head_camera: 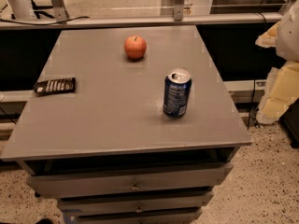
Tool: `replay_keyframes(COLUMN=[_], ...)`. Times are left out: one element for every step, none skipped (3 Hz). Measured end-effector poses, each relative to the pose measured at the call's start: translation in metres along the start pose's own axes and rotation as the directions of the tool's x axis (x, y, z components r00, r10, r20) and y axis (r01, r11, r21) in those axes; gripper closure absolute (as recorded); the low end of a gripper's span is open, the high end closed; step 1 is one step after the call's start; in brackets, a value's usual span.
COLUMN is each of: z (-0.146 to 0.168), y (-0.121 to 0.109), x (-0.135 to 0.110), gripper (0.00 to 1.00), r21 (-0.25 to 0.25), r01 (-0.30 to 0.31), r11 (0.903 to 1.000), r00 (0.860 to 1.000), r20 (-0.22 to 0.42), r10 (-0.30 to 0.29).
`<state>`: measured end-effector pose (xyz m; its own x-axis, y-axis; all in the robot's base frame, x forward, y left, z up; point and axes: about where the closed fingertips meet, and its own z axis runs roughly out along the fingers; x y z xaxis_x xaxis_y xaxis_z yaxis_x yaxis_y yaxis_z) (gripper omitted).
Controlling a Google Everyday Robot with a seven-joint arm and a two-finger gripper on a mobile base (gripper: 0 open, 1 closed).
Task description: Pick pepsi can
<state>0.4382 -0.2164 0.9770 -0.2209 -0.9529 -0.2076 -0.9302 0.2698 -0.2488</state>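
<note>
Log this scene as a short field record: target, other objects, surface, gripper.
target: pepsi can, upright, right-front part of the table
apple: farther back than the can, apart from it
black remote-like object: lying flat near the left edge
table: grey top, drawers below
gripper: in view at the right edge; the can stands free, not yet picked

Arm [290, 34]: one, pale; only a short section shows at the right edge of the camera view, the rest cut off by the frame.
Pincer [279, 85]: cream-coloured, below that section, off the right side of the surface [93, 120], hanging apart from it.
</note>
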Motion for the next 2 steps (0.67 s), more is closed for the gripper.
replay_keyframes(z=[0.0000,0.0039], y=[0.0000,-0.0038], x=[0.0000,0.0009], gripper=[0.00,0.00], r21=[0.000,-0.006], r01=[0.000,-0.005], r11=[1.0000,1.0000], r00=[1.000,0.999], r20=[0.000,0.038], r10=[0.000,0.005])
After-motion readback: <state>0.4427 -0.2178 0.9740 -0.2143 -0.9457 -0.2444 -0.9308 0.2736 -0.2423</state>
